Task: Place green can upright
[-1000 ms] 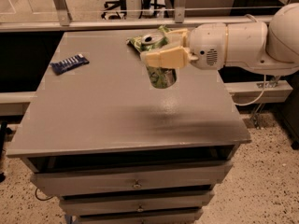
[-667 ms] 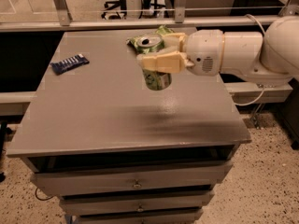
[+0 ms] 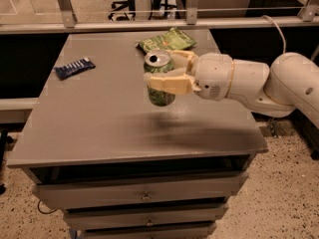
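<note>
The green can (image 3: 160,94) is upright, its silver top with the pull-tab opening facing up. My gripper (image 3: 162,76) is shut on the can, with cream fingers (image 3: 167,83) clamped round its upper sides from the right. The can hangs above the middle of the grey table (image 3: 99,118); its shadow lies on the tabletop below and to the right. The white arm reaches in from the right edge of the camera view.
A flat crinkly green snack bag (image 3: 167,40) lies at the back of the table behind the can. A dark blue packet (image 3: 74,67) lies at the back left. Drawers (image 3: 144,197) run below the tabletop. A metal rail crosses behind the table.
The gripper has carried the can a little to the left and slightly lower over the table. The can stays upright in the grip.
</note>
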Robot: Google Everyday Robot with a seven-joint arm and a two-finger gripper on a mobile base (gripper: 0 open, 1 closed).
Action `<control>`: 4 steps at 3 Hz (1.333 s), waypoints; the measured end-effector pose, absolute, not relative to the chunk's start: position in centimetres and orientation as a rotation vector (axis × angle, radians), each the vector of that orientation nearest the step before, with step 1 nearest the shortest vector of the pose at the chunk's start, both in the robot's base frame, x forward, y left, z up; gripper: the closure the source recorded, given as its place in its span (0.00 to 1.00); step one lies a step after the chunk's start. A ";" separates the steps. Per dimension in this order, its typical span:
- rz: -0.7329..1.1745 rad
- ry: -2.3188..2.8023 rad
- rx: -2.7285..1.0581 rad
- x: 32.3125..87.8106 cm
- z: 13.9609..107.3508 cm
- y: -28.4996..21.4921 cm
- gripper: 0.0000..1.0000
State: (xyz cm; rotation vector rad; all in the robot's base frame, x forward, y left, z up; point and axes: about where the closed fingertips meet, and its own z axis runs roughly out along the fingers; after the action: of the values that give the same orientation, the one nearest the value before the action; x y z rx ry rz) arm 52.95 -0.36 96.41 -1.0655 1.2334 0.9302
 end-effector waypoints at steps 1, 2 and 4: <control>0.947 1.218 -1.046 52.5 94.8 -0.4 1.00; 0.976 1.223 -1.016 52.2 93.0 -0.3 0.85; 1.018 1.240 -0.993 52.1 90.7 0.3 0.39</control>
State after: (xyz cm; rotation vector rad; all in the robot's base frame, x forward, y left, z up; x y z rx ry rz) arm 52.13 0.27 90.66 -0.9931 1.2400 1.0181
